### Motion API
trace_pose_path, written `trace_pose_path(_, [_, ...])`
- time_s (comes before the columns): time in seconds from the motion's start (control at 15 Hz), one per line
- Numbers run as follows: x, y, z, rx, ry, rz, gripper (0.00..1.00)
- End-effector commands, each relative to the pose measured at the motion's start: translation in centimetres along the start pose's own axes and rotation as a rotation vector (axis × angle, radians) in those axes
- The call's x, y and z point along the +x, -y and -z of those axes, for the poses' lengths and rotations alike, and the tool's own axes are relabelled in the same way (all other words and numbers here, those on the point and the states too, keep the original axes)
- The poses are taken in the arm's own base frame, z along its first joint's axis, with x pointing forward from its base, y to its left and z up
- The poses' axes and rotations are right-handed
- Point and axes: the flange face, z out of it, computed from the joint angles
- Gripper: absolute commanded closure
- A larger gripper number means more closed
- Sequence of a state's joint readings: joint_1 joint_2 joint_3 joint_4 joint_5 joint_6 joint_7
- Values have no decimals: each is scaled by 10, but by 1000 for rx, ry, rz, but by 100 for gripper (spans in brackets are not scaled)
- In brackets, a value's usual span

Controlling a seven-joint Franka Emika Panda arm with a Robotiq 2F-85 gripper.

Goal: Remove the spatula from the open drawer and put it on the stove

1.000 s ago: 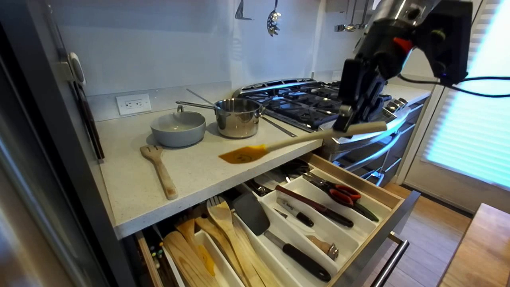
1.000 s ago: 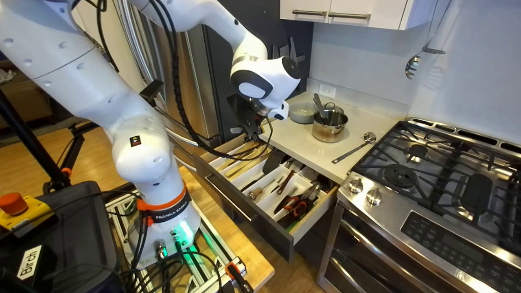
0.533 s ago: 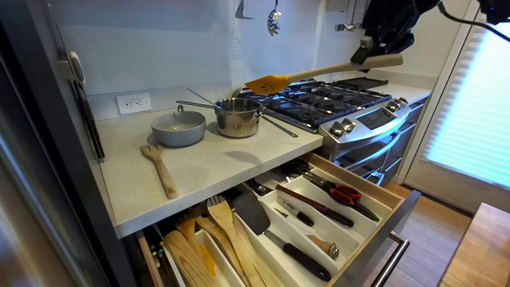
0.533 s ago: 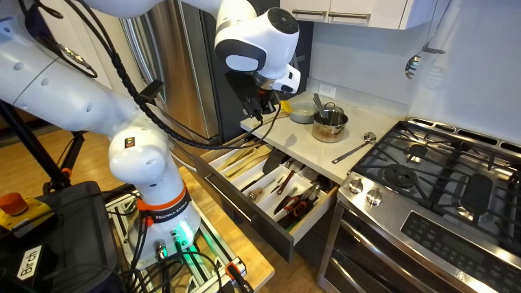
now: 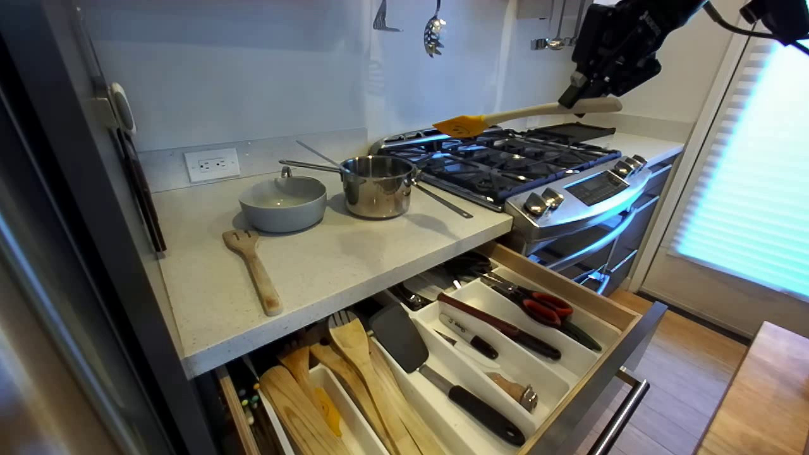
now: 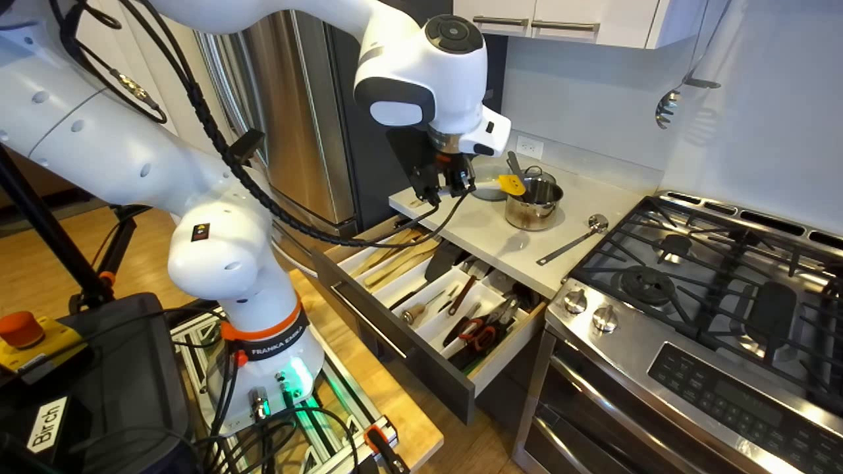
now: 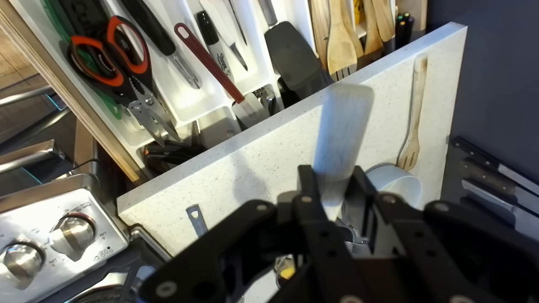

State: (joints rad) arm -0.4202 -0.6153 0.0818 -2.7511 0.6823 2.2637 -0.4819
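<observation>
End effector (image 7: 332,173): clamped on yellow-headed spatula (image 5: 528,112), airborne
Drawer (image 6: 431,380): open, 7 o'clock from spatula in an exterior view
Stove (image 6: 632,337): 4 o'clock from spatula, same view

The gripper (image 5: 573,106) is holding the spatula (image 5: 522,114) aloft by its pale handle, the yellow blade pointing left. The stove (image 5: 505,159) is standing at the far right; on the near side, the drawer (image 5: 565,280) is sitting open.
</observation>
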Motion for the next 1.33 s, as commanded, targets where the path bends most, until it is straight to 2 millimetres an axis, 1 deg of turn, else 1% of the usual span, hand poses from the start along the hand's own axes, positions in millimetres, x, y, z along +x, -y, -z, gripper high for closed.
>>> trace_pose_path(0.0, [15, -11, 6, -73, -109, -34, 94])
trace_pose_path(0.13, [36, -38, 13, -172, -205, -89, 94])
trace_pose_path(0.2, [43, -53, 11, -218, -240, -121, 94])
trace_pose_path(0.27, [55, -67, 8, -266, -268, -155, 94])
trace_pose_path(0.33, [66, -80, -1, -300, -282, -185, 94])
trace_pose_path(0.47, [83, -101, -13, -351, -297, -229, 94])
trace_pose_path(0.6, [110, -120, -23, -414, -325, -254, 94])
trace_pose_path(0.67, [128, -127, -29, -443, -346, -257, 94])
trace_pose_path(0.87, [180, -163, -40, -533, -384, -261, 94])
trace_pose_path(0.93, [194, -175, -47, -566, -383, -261, 94])
trace_pose_path(1.0, [210, -181, -44, -605, -386, -259, 94])
trace_pose_path(1.07, [225, -185, -52, -630, -388, -258, 94])
trace_pose_path(1.2, [256, -186, -76, -653, -400, -261, 94])
trace_pose_path(1.27, [271, -183, -86, -657, -404, -261, 94])
